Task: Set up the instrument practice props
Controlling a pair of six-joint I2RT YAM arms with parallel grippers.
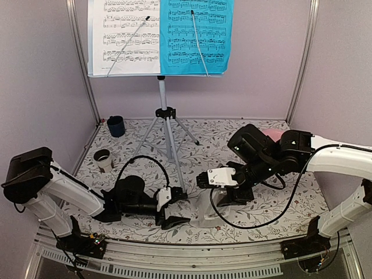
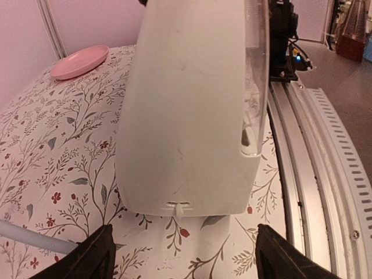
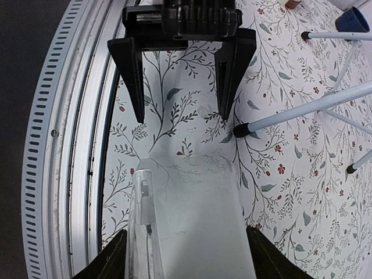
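The white pyramid metronome (image 1: pixel 204 210) is held tilted above the front of the floral worktop (image 1: pixel 267 212). My right claw (image 3: pixel 186 231) grips it, fingers close against its sides. My left claw (image 2: pixel 183 228) gapes wide just before it. Behind, the music stand (image 1: pixel 164 116) carries the white sheet (image 1: pixel 125 35) and the blue sheet (image 1: pixel 197 35).
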